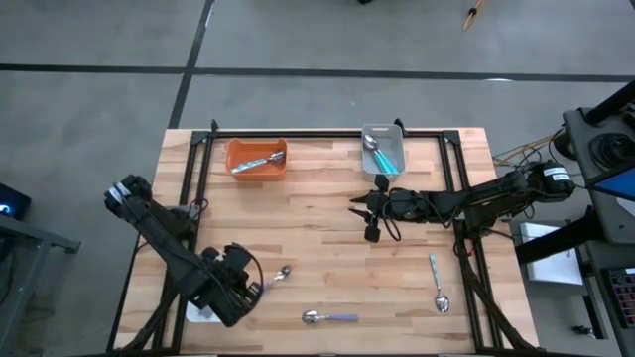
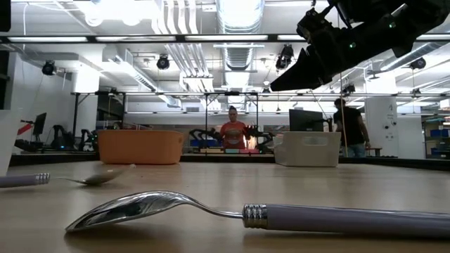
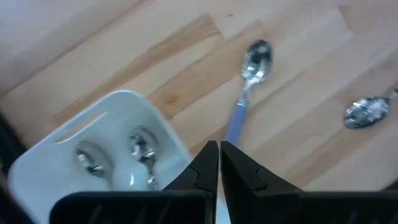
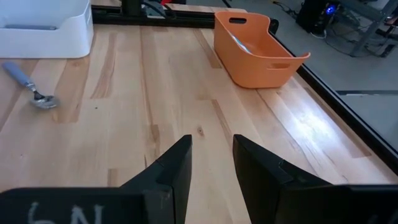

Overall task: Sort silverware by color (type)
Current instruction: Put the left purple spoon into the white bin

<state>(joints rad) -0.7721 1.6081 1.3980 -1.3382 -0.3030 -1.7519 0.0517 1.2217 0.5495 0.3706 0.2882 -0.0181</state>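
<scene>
Wooden table (image 1: 327, 248) seen from above. Left gripper (image 1: 241, 286) clenched, empty, over a white tray (image 3: 118, 118) holding spoons. Right gripper (image 1: 369, 210) parted, empty, at mid-table. Lavender-handled metal spoon (image 1: 329, 317), pale-blue-handled spoon (image 1: 438, 283) and another spoon (image 1: 277, 277) lie loose; others sit in orange tray (image 1: 257, 159) and grey tray (image 1: 383, 147)

Right gripper (image 4: 211, 163) fingers apart, empty, above bare wooden table (image 4: 186, 93). Orange tray (image 4: 258, 50), white tray (image 4: 46, 28) and blue-handled spoon (image 4: 28, 84) beyond.
</scene>
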